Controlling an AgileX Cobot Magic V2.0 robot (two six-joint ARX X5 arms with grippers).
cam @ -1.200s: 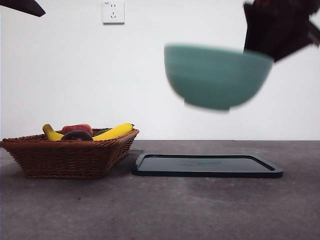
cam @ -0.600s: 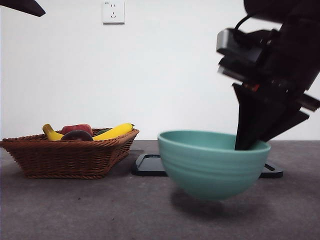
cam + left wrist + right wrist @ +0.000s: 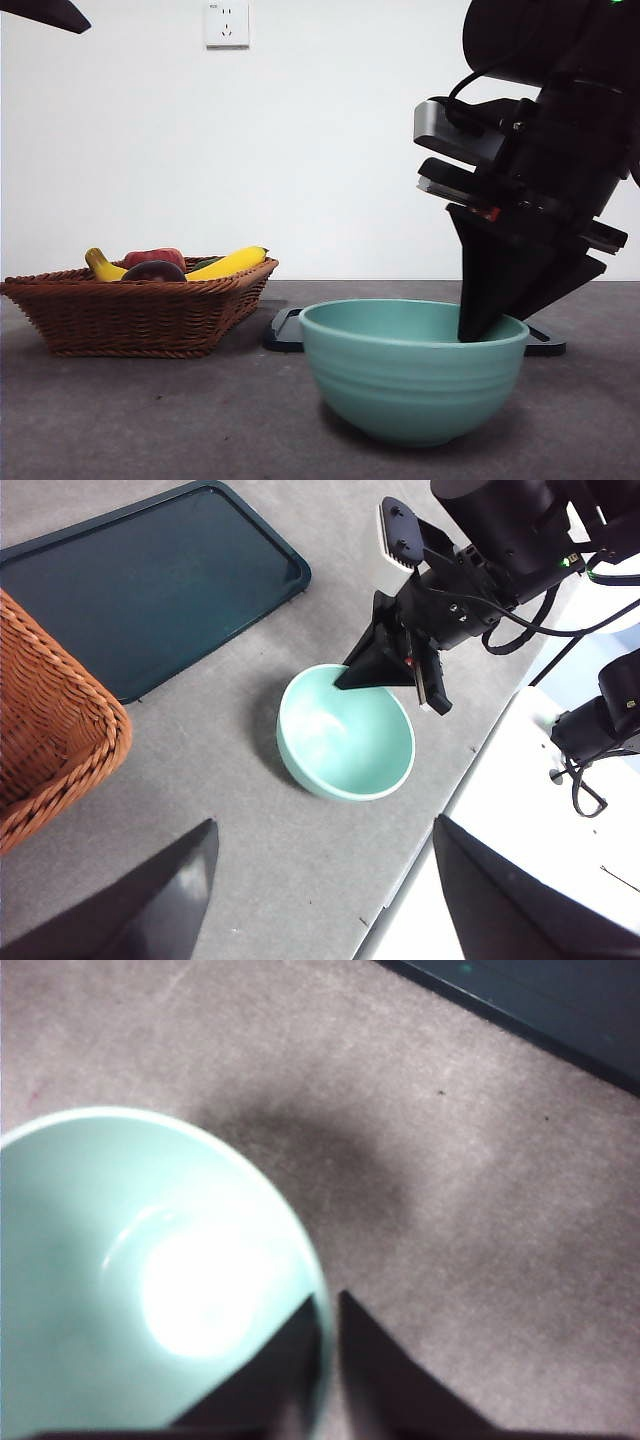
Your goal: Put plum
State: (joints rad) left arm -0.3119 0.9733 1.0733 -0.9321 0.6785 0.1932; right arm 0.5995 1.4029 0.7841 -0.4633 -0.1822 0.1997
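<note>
Your right gripper (image 3: 327, 1335) pinches the bowl (image 3: 414, 370) rim on the table; the plum (image 3: 154, 271) sits in the basket (image 3: 130, 315) beside the tray (image 3: 150, 580). Left gripper (image 3: 320, 900) spread wide, high.

A glossy, smooth glazed bowl (image 3: 414, 372) sits on a matt, mottled grey table (image 3: 150, 420) near a rough woven wicker basket (image 3: 135, 310) and a smooth dark plastic-looking tray (image 3: 140, 590).

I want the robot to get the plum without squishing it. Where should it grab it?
Probably from above, jaws on the plum's round sides. It sits low in the basket, with the red fruit behind and the banana alongside, so the wicker wall blocks a side approach. How it touches them is hidden.
</note>
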